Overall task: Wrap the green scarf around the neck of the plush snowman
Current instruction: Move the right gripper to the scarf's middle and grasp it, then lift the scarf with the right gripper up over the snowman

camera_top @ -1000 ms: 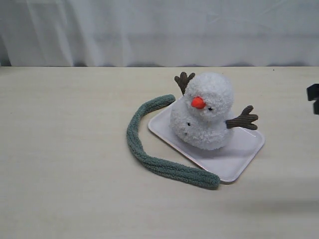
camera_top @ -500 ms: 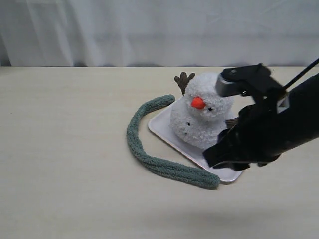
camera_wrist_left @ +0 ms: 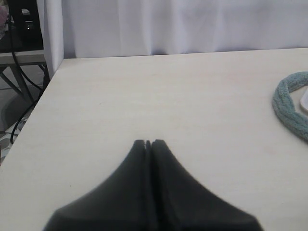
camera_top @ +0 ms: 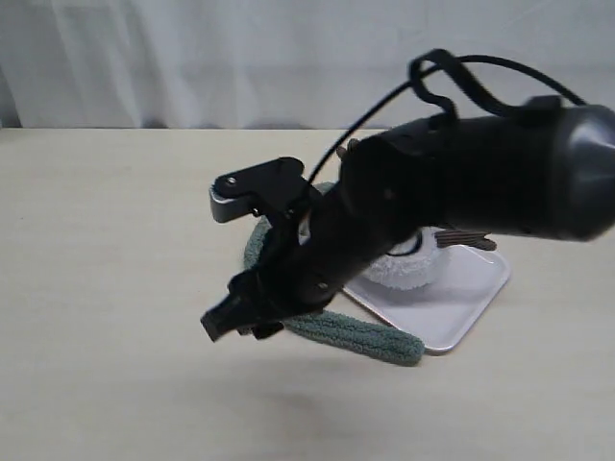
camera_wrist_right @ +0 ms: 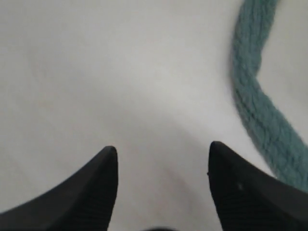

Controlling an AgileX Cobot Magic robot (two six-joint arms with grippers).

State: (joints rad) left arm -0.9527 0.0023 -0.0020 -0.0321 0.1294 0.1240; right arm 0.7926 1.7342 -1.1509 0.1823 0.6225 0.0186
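The right arm [camera_top: 452, 182] reached from the right edge of the exterior view down across the centre, its wrist angled low and leftward. It hid most of the plush snowman [camera_top: 399, 271] on the white tray [camera_top: 466, 288]. The green scarf [camera_top: 370, 336] curved along the tray's left and lower sides. Just left of it hung the right gripper [camera_top: 231, 327], jaws parted over bare table [camera_top: 115, 288], grasping nothing. The left gripper [camera_wrist_left: 148, 143] was pinched closed, empty.

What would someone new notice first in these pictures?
The big black right arm stretches across the middle of the exterior view, hiding most of the plush snowman on its white tray. The right gripper hangs open over bare table beside the green scarf, which curves beside the tray.
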